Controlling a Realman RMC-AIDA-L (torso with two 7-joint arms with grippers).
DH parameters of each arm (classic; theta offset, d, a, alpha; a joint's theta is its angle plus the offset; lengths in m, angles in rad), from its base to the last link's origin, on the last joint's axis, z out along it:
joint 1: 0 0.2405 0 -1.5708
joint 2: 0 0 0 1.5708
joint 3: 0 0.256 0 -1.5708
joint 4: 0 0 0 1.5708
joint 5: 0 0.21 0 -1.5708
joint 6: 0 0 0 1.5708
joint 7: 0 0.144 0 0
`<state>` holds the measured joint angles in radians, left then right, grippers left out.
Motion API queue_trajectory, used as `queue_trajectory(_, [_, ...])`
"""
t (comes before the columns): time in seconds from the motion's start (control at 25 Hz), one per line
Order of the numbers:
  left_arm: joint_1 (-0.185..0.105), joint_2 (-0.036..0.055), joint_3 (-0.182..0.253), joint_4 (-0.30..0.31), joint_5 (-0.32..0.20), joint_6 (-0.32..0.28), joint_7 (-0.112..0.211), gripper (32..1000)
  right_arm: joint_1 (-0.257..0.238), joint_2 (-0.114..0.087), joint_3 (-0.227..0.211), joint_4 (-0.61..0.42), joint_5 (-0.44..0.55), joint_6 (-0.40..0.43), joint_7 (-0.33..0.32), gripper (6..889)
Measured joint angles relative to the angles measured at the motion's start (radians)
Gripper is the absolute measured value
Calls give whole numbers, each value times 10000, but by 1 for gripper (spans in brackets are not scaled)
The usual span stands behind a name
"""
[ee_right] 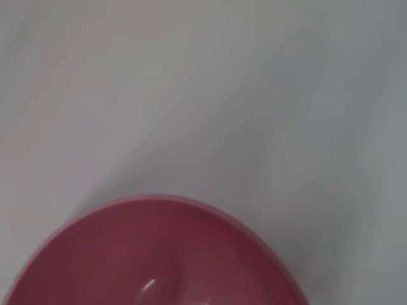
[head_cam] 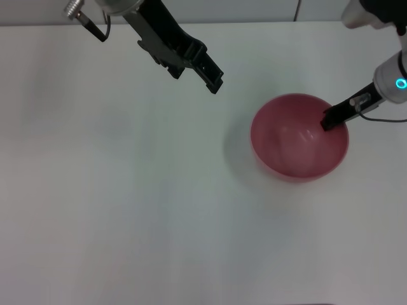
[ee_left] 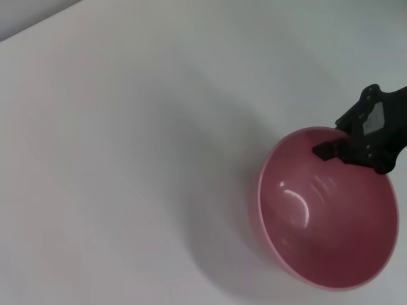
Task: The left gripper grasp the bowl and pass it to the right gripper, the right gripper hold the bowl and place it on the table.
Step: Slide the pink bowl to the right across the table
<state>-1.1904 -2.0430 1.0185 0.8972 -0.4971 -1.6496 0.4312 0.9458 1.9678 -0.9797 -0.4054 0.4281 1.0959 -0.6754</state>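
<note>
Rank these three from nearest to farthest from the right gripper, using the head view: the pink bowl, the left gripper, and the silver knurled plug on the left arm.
1. The bowl: the right gripper is at its rim, on the robot's right side of the table.
2. The left gripper: near the middle, toward the far edge, apart from the bowl.
3. The silver knurled plug: far left corner.

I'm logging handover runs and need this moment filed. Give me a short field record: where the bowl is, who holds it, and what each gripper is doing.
bowl: pink, upright, right part of the table
right gripper: clamped on the bowl's rim
left gripper: apart from the bowl, up over the table's far side, holding nothing, fingers apart
handover: bowl is with the right gripper
</note>
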Motion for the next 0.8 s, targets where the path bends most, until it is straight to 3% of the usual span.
queue_trajectory(0.8, [-4,-17,0,-28,-31,39,74,866,-24,1,-5,400,121,-511,-103,51])
